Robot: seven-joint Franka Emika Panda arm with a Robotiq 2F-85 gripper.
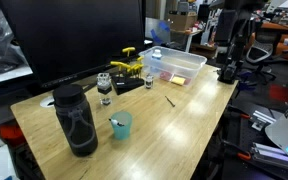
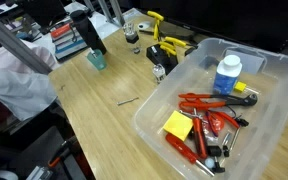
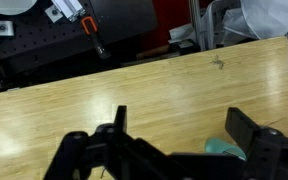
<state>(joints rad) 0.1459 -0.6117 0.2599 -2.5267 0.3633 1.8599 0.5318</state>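
Observation:
In the wrist view my gripper hangs above a wooden table, open, its two black fingers wide apart with nothing between them. A teal cup shows low between the fingers, close to the right one and partly hidden by the gripper body. In both exterior views the teal cup stands upright with a thin stick in it, next to a tall black bottle. A dark arm rises at the table's far end, away from the cup.
A clear plastic bin holds red pliers, a white-capped bottle and a yellow block. A yellow-black tool, a small jar and a thin loose piece lie nearby. A large monitor stands behind.

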